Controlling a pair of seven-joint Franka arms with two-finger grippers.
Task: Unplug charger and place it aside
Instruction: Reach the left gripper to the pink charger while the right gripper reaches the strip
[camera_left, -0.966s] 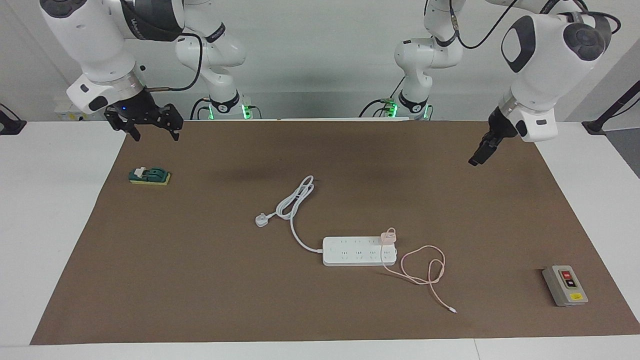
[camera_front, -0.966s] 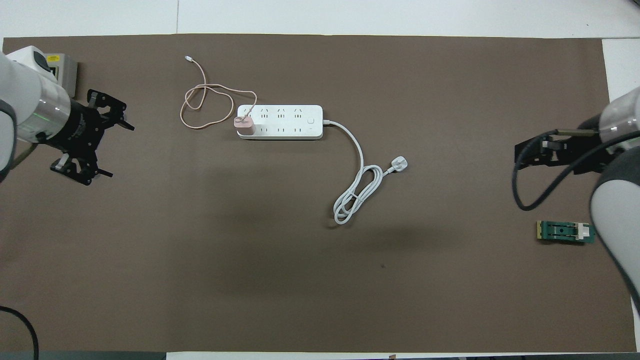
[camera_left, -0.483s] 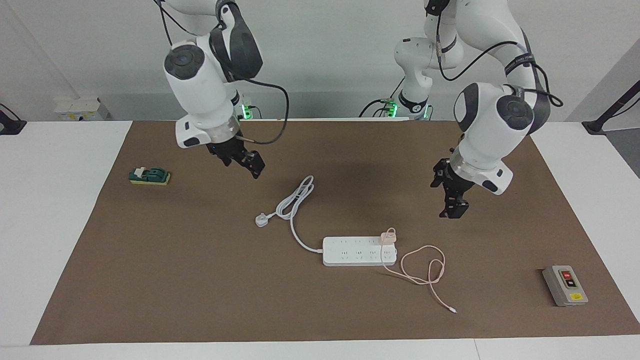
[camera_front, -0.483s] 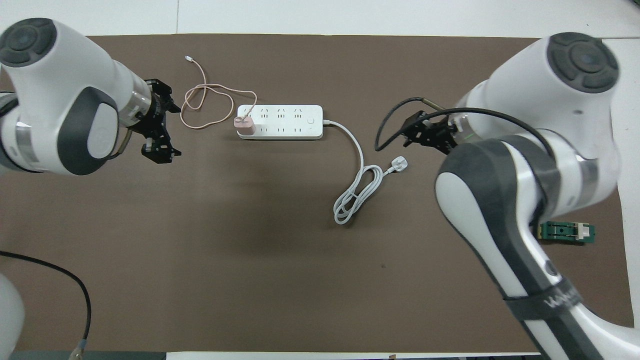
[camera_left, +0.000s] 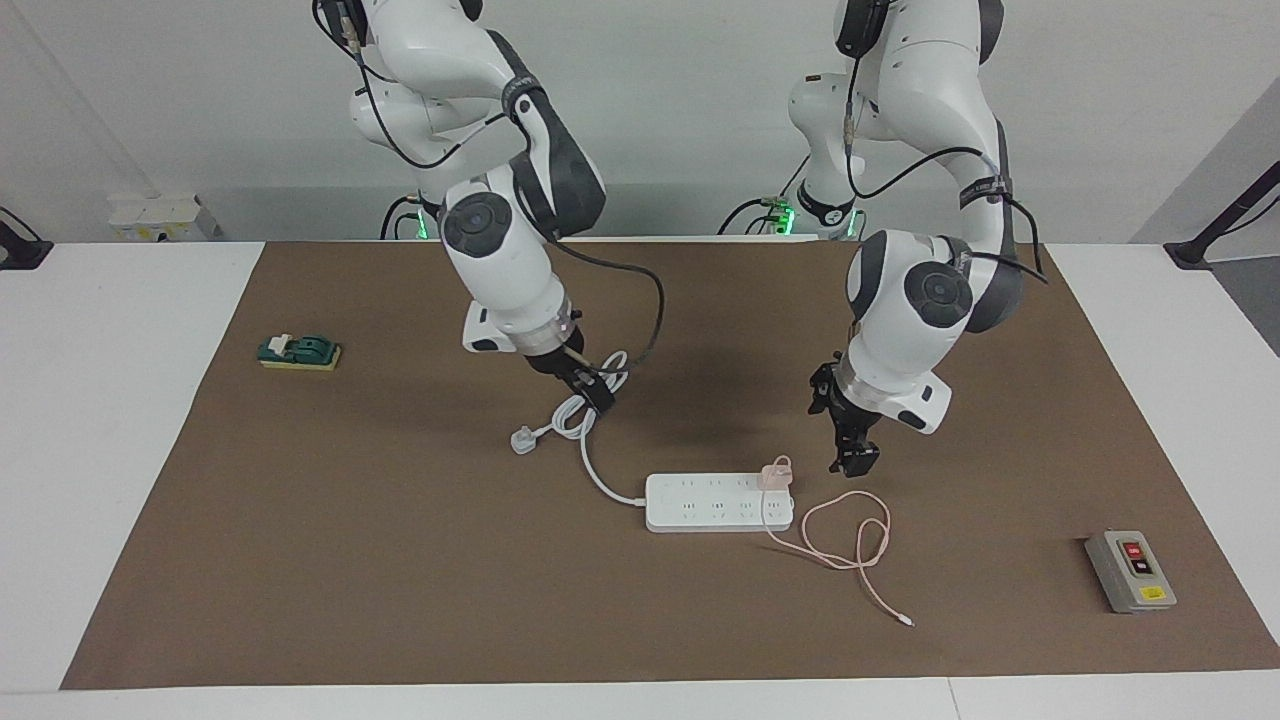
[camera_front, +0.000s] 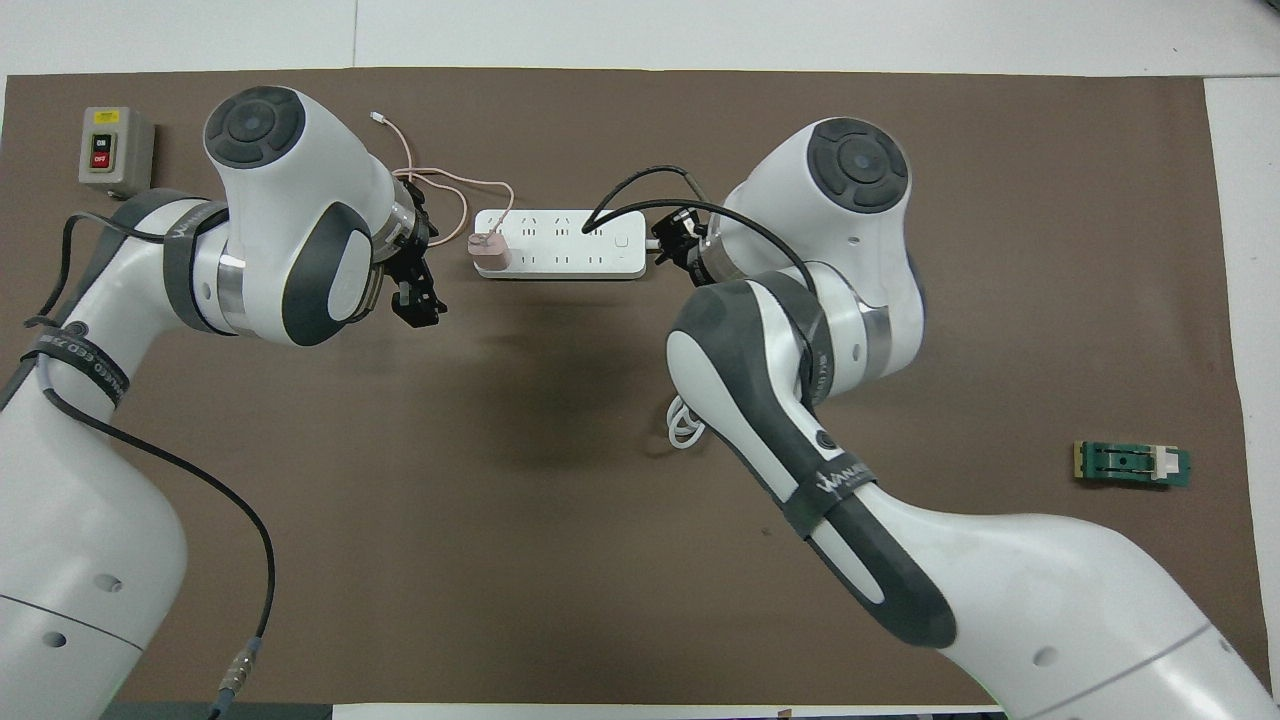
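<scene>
Left claw open, empty, beside plugged-in charger; right claw state unclear.

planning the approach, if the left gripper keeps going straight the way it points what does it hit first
Probably the bare mat beside the charger, near its cable loop; the left gripper points down and is not over the plug, though depth is unclear.

Charger: small pale pink cube-shaped adapter, upright, plugged into the end socket of the white power strip, at the strip's end toward the left arm's side of the counter. Thin pink cable runs from it over the strip onto the brown mat, loops loosely, then trails farther from the robots to a small white connector lying flat.
</scene>
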